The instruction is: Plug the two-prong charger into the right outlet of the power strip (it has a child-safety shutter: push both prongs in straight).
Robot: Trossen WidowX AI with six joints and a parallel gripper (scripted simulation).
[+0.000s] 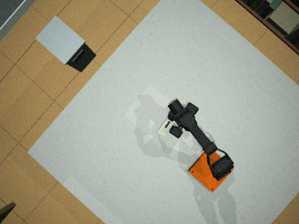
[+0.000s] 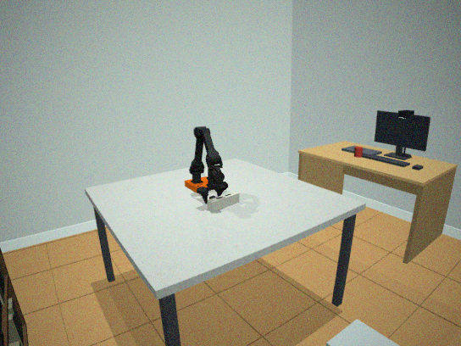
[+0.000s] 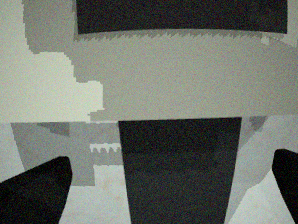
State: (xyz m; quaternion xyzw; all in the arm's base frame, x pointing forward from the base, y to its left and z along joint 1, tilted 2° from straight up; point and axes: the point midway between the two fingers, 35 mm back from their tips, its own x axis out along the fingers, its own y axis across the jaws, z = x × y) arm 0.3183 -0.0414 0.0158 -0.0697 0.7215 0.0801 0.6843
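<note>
The power strip (image 1: 162, 130) (image 2: 224, 203) (image 3: 45, 100) is a cream block on the table, with dark slots in its top. In the wrist view one wide dark slot (image 3: 180, 15) lies at the top edge. A dark block (image 3: 180, 170), apparently the charger, meets the strip's lower edge in the wrist view. Its prongs are not visible, and I cannot make it out in the top and exterior views. My gripper (image 2: 213, 198) (image 3: 175, 165) is open, with one finger on each side of the dark block and a gap on both sides. The arm hides part of the strip in the top view.
The arm's orange base (image 1: 201, 170) (image 2: 194, 184) stands on the white table (image 1: 96, 170) (image 2: 237, 242). A wooden desk (image 2: 424, 174) with a monitor (image 2: 402, 131) and a red mug (image 2: 358, 152) stands apart at the right in the exterior view.
</note>
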